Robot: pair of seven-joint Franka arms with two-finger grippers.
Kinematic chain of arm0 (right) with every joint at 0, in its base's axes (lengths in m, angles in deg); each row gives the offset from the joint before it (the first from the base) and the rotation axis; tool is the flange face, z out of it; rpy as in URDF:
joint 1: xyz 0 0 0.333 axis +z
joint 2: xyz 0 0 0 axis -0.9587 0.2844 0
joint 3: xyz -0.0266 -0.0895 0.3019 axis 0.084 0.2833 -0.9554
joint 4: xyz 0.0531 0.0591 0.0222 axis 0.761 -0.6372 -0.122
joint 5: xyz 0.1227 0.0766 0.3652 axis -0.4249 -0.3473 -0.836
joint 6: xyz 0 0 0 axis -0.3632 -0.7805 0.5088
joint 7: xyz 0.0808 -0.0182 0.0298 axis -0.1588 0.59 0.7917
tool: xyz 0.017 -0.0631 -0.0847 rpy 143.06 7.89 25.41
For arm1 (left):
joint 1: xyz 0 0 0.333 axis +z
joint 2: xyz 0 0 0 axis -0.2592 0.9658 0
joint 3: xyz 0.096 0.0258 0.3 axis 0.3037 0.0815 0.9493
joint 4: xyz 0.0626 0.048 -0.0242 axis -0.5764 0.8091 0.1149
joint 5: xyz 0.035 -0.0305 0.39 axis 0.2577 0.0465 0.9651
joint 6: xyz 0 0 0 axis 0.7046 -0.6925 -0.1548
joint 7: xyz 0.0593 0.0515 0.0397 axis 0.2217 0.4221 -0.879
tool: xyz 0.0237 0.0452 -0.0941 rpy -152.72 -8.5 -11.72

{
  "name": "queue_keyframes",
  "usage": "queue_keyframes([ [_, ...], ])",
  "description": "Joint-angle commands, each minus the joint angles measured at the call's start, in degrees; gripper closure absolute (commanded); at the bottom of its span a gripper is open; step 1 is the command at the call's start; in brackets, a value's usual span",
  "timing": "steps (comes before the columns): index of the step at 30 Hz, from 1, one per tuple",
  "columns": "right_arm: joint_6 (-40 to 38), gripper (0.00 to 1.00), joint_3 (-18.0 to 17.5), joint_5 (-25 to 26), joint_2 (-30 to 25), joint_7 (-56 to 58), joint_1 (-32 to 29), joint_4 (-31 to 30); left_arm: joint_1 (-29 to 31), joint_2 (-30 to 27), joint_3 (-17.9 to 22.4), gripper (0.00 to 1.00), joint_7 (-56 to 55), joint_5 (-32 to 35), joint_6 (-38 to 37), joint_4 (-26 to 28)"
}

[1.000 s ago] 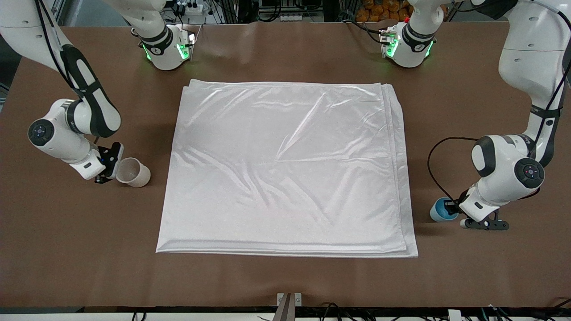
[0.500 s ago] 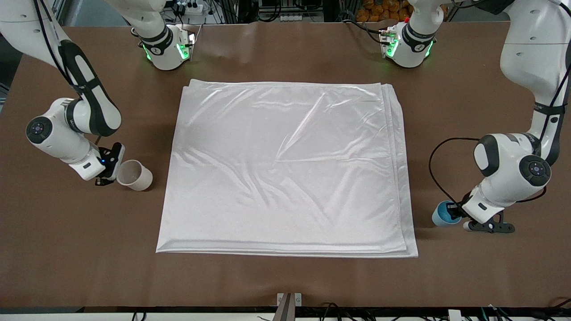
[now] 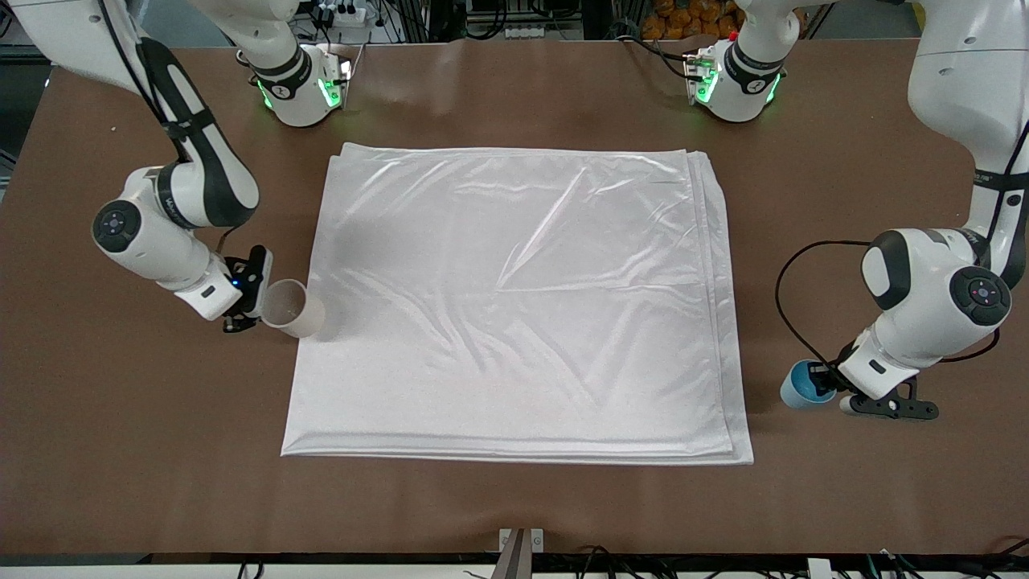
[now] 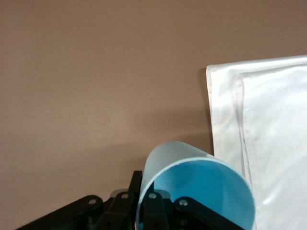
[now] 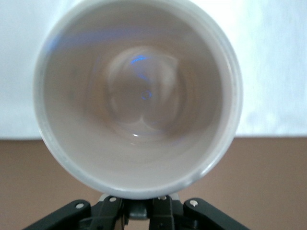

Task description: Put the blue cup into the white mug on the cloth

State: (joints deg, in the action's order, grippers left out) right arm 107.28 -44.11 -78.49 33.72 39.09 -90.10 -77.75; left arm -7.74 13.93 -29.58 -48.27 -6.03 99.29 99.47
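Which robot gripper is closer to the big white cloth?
Right. The right gripper holds the white mug at the cloth edge; the left gripper, holding the blue cup, stays just off it.

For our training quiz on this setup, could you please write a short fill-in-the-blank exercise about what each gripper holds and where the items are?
1. The right gripper is shut on the white ____.
2. The left gripper is shut on the ____ cup.
3. The white mug is held at the edge of the ____ at the right arm's end.
4. The blue cup is over the bare table, beside the cloth at the ____ arm's end.

Missing words: mug; blue; cloth; left
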Motion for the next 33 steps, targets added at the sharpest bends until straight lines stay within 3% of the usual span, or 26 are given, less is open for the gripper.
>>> queue_keyframes([
  [1, -3.4, 1.00, -5.3, -0.8, -1.7, -4.8, -0.2, 1.1, 0.2, -2.2, -0.2, 1.00, 1.7, -0.4, -3.7, -0.6],
  [5, -3.7, 1.00, -7.4, -0.7, -1.9, -8.4, 2.5, 1.5, 0.4, -2.8, -1.1, 1.00, 1.7, -0.5, -7.9, -3.0],
  [11, -3.8, 1.00, -7.5, -0.1, -2.3, -16.9, 8.3, 1.5, 0.1, -2.8, -2.1, 1.00, 1.6, -0.8, -14.7, -8.1],
  [18, -3.5, 1.00, -7.4, 1.9, -1.8, -26.6, 14.6, 2.3, -0.3, -2.8, -2.6, 1.00, 1.5, -0.5, -15.9, -9.5],
  [27, -3.5, 1.00, -7.3, 13.7, 2.9, -45.1, 22.1, 6.0, -0.1, -2.9, -4.4, 1.00, 1.5, -0.5, -16.0, -9.5],
  [33, -3.7, 1.00, -7.3, 17.8, 6.4, -52.3, 26.1, 9.0, -0.1, -3.8, -6.4, 1.00, 1.2, -0.5, -17.1, -9.5],
])
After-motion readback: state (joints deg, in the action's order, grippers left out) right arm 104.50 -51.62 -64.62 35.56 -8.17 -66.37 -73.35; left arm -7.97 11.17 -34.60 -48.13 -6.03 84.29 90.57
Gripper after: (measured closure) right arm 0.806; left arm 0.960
